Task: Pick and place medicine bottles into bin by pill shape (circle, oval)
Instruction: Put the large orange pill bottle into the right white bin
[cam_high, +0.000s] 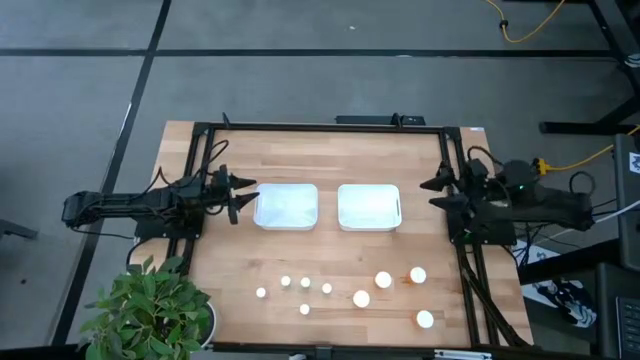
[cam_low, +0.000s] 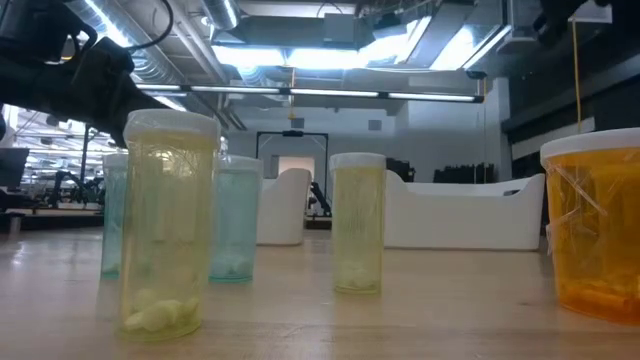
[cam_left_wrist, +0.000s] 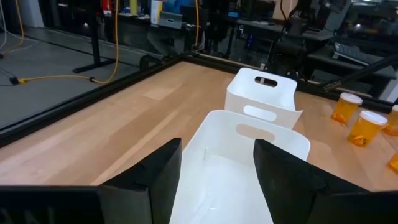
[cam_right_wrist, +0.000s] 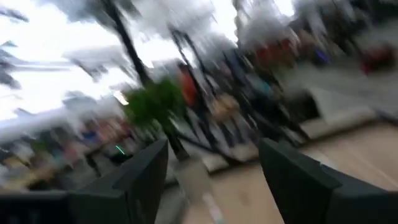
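Observation:
Two white bins stand side by side mid-table, the left bin (cam_high: 287, 206) and the right bin (cam_high: 369, 207). Several small pale bottles (cam_high: 305, 283) and larger orange bottles (cam_high: 384, 280) with white caps stand upright on the near half of the table. In the low view a yellowish bottle (cam_low: 168, 225) stands closest, with an orange one (cam_low: 593, 225) at the right. My left gripper (cam_high: 243, 195) is open, just left of the left bin, which also shows in the left wrist view (cam_left_wrist: 236, 155). My right gripper (cam_high: 437, 192) is open at the table's right edge, right of the right bin.
A black frame (cam_high: 320, 127) runs around the table's edges. A potted plant (cam_high: 150, 305) stands at the near left corner. Bare wood lies between the bins and the bottles and along the far side.

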